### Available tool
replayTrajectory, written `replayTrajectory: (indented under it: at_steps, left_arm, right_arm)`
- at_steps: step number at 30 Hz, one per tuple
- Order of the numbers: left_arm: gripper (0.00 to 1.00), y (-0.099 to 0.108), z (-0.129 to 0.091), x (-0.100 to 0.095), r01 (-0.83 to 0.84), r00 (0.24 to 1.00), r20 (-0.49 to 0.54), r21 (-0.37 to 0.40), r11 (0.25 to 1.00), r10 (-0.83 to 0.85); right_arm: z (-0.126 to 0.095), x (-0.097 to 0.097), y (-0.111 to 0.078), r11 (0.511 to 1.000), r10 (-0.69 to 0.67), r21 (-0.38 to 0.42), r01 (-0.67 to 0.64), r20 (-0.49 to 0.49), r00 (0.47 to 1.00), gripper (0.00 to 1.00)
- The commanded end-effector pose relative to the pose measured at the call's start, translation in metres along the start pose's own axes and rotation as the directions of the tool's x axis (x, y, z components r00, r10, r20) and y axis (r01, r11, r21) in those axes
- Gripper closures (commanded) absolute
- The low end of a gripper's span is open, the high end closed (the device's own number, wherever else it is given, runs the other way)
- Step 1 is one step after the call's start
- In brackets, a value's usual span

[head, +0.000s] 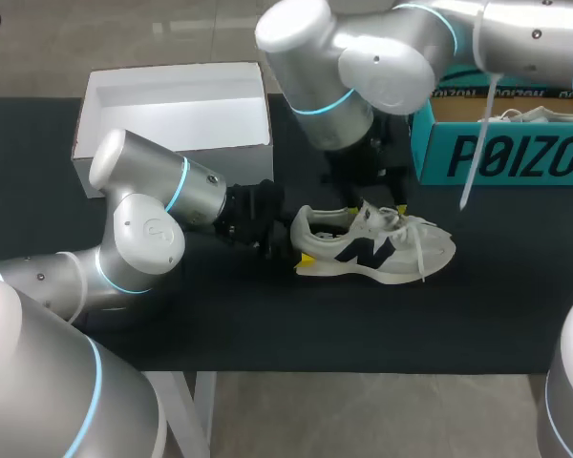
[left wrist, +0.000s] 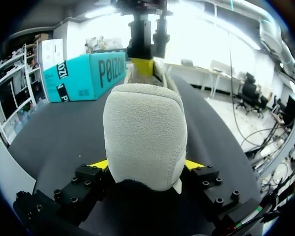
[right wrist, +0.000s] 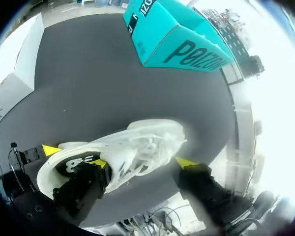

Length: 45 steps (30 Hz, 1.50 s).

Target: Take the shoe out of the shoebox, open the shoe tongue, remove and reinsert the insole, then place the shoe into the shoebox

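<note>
Presently, the shoe (head: 377, 250) lies outside both boxes, sole down on the matt black table (head: 267, 324), toe towards my right; it is a low pale-grey trainer with a soft suede-like upper, a dark side emblem, a thick off-white sole and loose white laces. From the left wrist view its heel is a rounded, fuzzy grey pad. The left gripper (head: 291, 246) is clamped on that heel, one yellow tip pressed against each side. The right gripper (head: 372, 196) hangs over the laced midfoot, fingers spread wide, straddling the upper; the finger on the far side stands apart from the shoe, so there is no grip. In the right wrist view a dark printed patch of the insole (right wrist: 78, 162) shows inside the heel opening.

Containers: a teal shoebox (head: 516, 157) of smooth printed card stands at the table's far right, open-topped, brown inside, with a second pale shoe (head: 544, 114) in it; a white box (head: 172, 153), rectangular and open-topped, stands at the far left, behind my left arm.
</note>
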<state>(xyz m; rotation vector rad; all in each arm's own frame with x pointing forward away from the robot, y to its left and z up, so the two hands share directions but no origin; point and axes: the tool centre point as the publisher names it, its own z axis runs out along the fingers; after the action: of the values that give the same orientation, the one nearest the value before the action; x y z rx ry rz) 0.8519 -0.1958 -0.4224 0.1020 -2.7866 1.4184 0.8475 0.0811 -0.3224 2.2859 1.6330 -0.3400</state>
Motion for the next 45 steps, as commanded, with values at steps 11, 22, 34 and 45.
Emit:
replayTrajectory:
  at_steps: [11, 22, 34, 45]
  left_arm:
    - [1.00, 0.001, 0.000, 0.001, 0.000, 1.000, 0.000, 0.002, 1.000, 0.000]
    - [1.00, 0.001, 0.000, 0.001, 0.000, 1.000, 0.000, 0.002, 1.000, 0.000]
    - [1.00, 0.001, 0.000, 0.001, 0.000, 1.000, 0.000, 0.002, 1.000, 0.000]
    - [1.00, 0.001, 0.000, 0.001, 0.000, 1.000, 0.000, 0.002, 1.000, 0.000]
  right_arm:
    - [0.012, -0.047, 0.025, 0.975, 0.167, 0.186, -0.118, -0.276, 0.947, 1.00]
    - [0.021, -0.066, 0.026, 0.944, 0.279, 0.274, -0.184, -0.365, 0.888, 1.00]
    - [0.047, -0.065, 0.021, 0.936, 0.265, 0.278, -0.217, -0.148, 0.953, 1.00]
    - [0.064, -0.054, 0.008, 0.929, 0.240, 0.301, -0.215, -0.049, 0.969, 0.00]
